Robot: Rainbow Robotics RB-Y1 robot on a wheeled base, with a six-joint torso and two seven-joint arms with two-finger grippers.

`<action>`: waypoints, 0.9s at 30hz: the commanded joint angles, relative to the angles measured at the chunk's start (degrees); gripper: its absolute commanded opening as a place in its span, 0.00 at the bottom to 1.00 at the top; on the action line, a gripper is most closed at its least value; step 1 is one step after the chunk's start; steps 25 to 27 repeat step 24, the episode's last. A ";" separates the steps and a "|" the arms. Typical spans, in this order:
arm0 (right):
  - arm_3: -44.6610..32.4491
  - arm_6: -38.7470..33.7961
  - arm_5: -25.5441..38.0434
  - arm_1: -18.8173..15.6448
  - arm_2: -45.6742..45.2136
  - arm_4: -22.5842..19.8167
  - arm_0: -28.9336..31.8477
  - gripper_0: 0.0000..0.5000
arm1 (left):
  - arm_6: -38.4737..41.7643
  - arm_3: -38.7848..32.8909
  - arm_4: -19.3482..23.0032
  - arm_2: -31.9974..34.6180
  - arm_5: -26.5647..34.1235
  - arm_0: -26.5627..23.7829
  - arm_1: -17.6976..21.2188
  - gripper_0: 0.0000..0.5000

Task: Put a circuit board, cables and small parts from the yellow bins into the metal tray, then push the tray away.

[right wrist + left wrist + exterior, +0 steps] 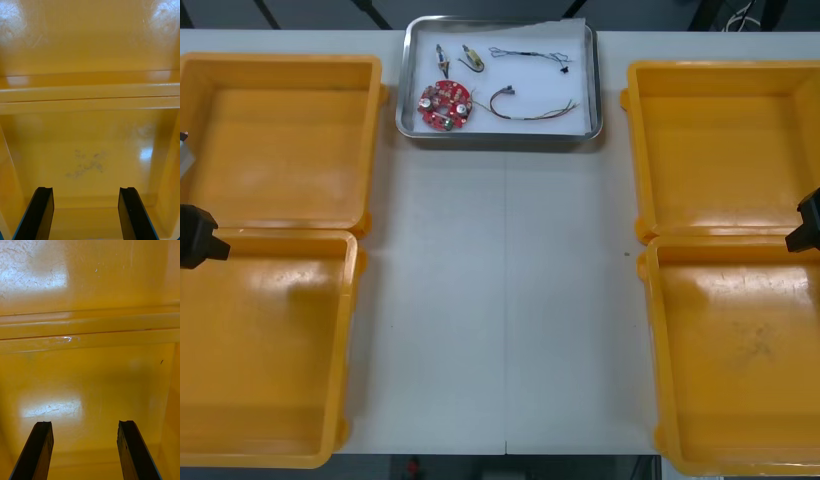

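The metal tray [498, 135], white inside, stands at the far middle of the table. In it lie a round red circuit board [444, 105], a twisted blue and white cable [525, 53], a red and yellow cable [532, 110] and two small metal parts [442, 58]. My left arm [196, 238] sits at the table's left edge, between the two left bins. Its gripper [84, 425] is open over a bare bin floor. At the right edge my right arm [806, 224] is held the same way, its gripper [86, 191] open with nothing between the fingers.
Two yellow bins [280, 140] [260, 350] line the left side and two [720, 150] [740, 350] the right; all look bare. The right near bin floor carries dark scuff marks [86, 165]. A broad strip of table [500, 300] runs between the bins.
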 commanded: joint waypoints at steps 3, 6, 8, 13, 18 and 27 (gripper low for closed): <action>-1.31 -2.75 0.46 -1.41 -1.73 0.47 0.42 1.00 | 4.27 -0.19 0.31 0.11 0.19 0.94 0.38 1.00; -1.31 -2.75 0.46 -1.41 -1.73 0.47 0.42 1.00 | 4.27 -0.19 0.31 0.11 0.19 0.94 0.38 1.00; -1.31 -2.75 0.46 -1.41 -1.73 0.47 0.42 1.00 | 4.27 -0.19 0.31 0.11 0.19 0.94 0.38 1.00; -1.31 -2.75 0.46 -1.41 -1.73 0.47 0.42 1.00 | 4.27 -0.19 0.31 0.11 0.19 0.94 0.38 1.00; -1.31 -2.75 0.46 -1.41 -1.73 0.47 0.42 1.00 | 4.27 -0.19 0.31 0.11 0.19 0.94 0.38 1.00; -1.31 -2.75 0.46 -1.41 -1.73 0.47 0.42 1.00 | 4.27 -0.19 0.31 0.11 0.19 0.94 0.38 1.00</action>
